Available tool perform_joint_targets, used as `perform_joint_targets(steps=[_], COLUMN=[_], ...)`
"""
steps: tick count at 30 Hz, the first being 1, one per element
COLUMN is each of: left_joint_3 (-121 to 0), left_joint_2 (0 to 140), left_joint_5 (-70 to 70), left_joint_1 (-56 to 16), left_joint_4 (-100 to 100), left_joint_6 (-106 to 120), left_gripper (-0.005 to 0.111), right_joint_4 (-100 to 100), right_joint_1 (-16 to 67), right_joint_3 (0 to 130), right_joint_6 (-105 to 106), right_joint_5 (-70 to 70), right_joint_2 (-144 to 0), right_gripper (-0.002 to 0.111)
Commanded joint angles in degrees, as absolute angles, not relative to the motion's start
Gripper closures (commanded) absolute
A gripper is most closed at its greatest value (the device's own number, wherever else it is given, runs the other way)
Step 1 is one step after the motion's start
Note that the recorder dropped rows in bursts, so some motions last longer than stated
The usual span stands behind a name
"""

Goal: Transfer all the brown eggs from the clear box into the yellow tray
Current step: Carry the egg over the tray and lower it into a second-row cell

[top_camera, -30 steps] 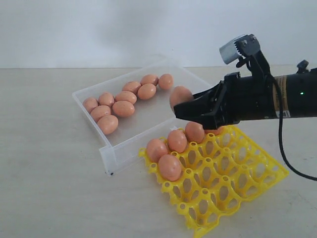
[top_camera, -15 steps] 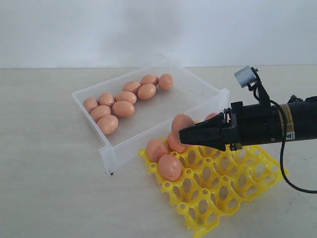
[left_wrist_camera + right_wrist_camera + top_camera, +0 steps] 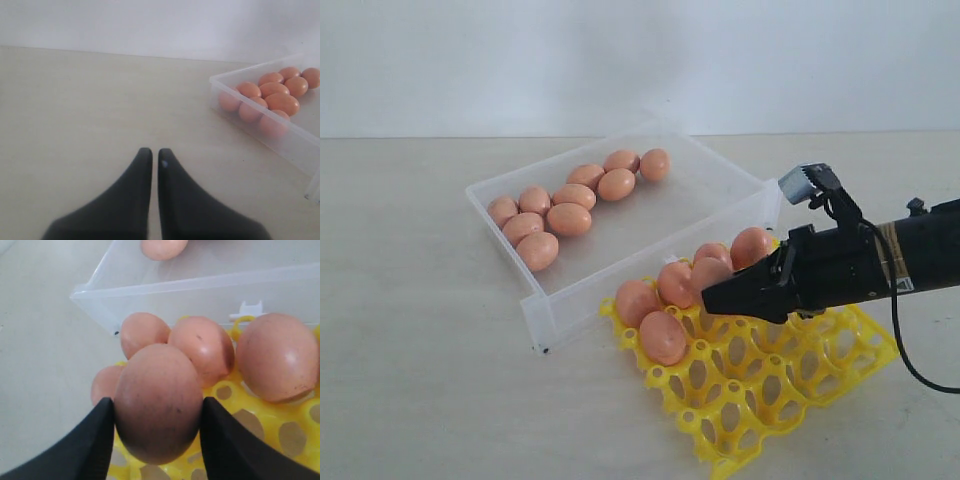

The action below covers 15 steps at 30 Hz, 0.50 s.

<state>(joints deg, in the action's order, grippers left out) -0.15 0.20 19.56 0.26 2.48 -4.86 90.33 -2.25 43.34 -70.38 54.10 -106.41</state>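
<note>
Done: by my count five brown eggs [image 3: 663, 337] sat in cups of the yellow tray [image 3: 770, 380], four along the edge nearest the clear box [image 3: 542, 318] and one in the next row.
In transit: a sixth, the held egg [image 3: 710, 272], was over the tray, just beside the seated ones.
Left to move: about ten eggs lay loose in the clear box, clustered toward its far-left end, well apart from the tray.
Progress: I judged it roughly a third done, counting the one in hand; most tray cups were bare.
Right hand: my right gripper [image 3: 708, 297] was closed on the held egg, one dark finger pressed to each flank and the egg filling the span between them.
Right arm pose: the forearm reached in from the right, nearly level, with the fingers pointed left and a little down, low over the tray rows next to the box.
Contact: I could not tell whether the held egg's underside touched a cup.
Left hand: my left gripper [image 3: 154, 152] had its fingers drawn together to a thin slit and gripped nothing.
Left arm pose: parked over bare table [image 3: 410, 350], near the box's end wall and clear of it.
</note>
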Motion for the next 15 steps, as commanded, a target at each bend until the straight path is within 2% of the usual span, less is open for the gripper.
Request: perform_joint_targets(steps=[1, 15], left_joint_3=[0.00, 0.00], left_joint_2=[0.00, 0.00], left_joint_5=[19.33, 19.33], left_joint_1=[0.43, 0.43], left_joint_4=[2.34, 2.34], left_joint_6=[-4.93, -4.93], left_gripper=[0.103, 0.103], right_joint_4=[89.40, 89.02], right_joint_1=[-2.63, 1.88], right_joint_3=[43.36, 43.36], right_joint_6=[-68.48, -63.47], right_joint_5=[53.71, 49.19], right_joint_2=[-106.36, -106.45], right_gripper=[0.109, 0.109])
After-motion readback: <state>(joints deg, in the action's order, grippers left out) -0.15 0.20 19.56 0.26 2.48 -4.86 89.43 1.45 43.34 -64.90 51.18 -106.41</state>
